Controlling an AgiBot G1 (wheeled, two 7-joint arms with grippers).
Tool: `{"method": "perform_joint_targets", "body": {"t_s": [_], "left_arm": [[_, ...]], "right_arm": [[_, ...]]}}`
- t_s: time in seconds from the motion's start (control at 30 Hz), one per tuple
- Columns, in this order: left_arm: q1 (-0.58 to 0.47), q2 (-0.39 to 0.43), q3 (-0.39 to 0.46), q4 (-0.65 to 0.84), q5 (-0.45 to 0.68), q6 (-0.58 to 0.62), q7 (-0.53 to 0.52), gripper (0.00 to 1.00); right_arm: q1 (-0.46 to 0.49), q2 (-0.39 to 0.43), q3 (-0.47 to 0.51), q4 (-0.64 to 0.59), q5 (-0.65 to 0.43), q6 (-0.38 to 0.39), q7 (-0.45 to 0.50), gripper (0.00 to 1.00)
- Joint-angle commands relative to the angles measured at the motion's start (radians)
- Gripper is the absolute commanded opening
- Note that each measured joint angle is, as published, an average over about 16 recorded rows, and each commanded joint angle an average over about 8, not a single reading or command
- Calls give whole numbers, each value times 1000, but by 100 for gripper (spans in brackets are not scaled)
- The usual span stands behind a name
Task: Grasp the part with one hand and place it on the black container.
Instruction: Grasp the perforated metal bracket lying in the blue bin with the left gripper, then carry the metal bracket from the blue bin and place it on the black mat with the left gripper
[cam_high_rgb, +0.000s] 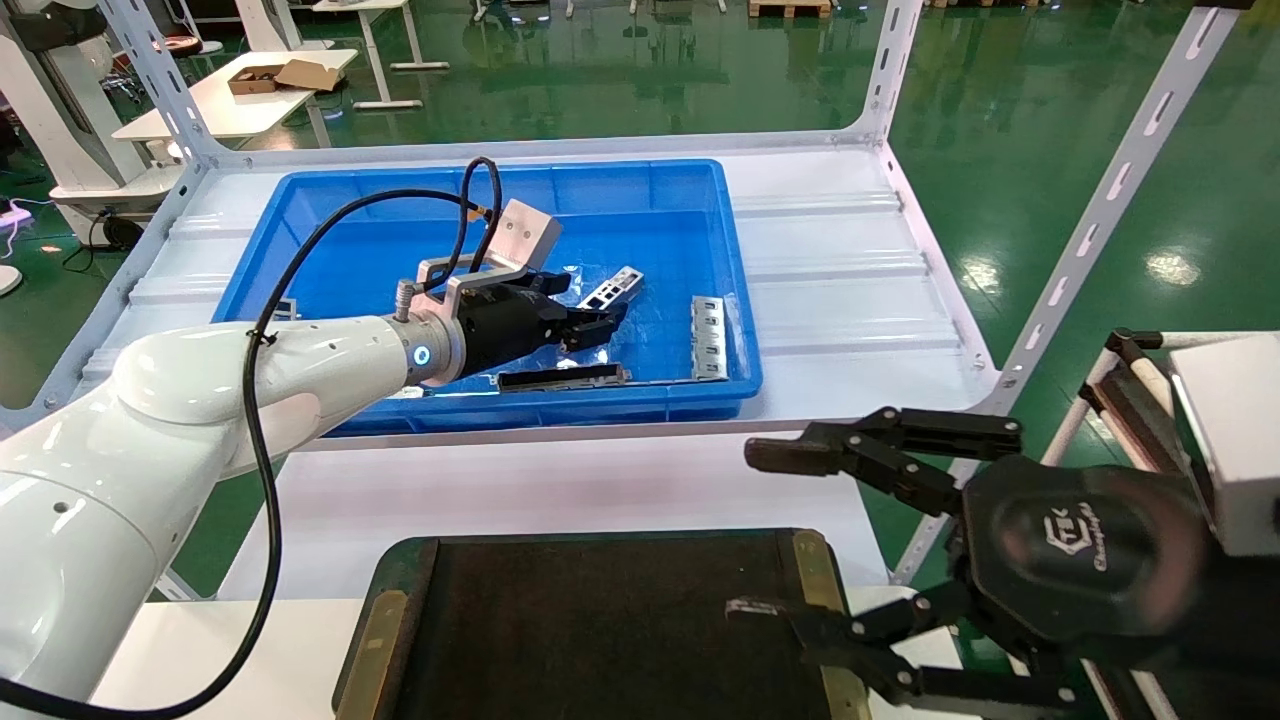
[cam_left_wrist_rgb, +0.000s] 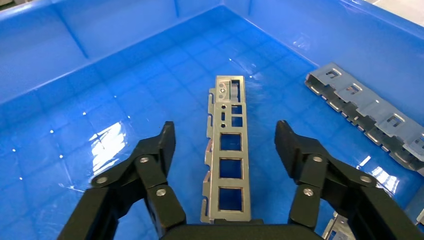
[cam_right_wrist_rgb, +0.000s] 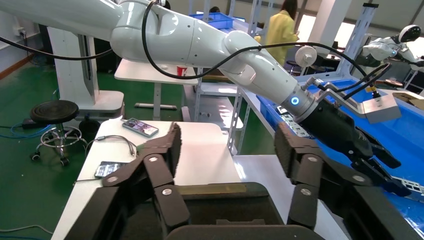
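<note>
The left claw is spread astride the slim silver-grey stamped metal part, not yet pinched. If closed off-centre, the strip may be skidded across the glossy blue plastic bin floor.

White shelf — blue bin on it; black container nearer.

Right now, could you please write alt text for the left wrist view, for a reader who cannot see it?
The left pincer is open inside the blue bin, its two black fingers on either side of the part, a slim silver metal strip with rectangular cutouts lying on the bin floor. A wider grey slotted plate lies to one side.
</note>
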Motion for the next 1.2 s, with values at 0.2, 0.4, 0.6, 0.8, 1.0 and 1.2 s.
{"method": "perform_joint_targets", "body": {"t_s": [0.2,0.4,0.6,0.8,1.0,1.2], "left_arm": [[4,0,37,1,-41,-10,-5,0],[4,-1,66,3,-73,-21,-7,0],[9,-2,84,0,-114,-34,-2,0],[11,-8,77,-6,-175,-42,23,0],[-6,-44,28,-26,-262,35,93,0],[4,-142,-39,-101,-363,250,194,0]], "right_arm": [[0,0,0,0,0,0,0,0],[0,0,0,0,0,0,0,0],[0,0,0,0,0,0,0,0],[0,0,0,0,0,0,0,0],[0,0,0,0,0,0,0,0],[0,0,0,0,0,0,0,0]]}}
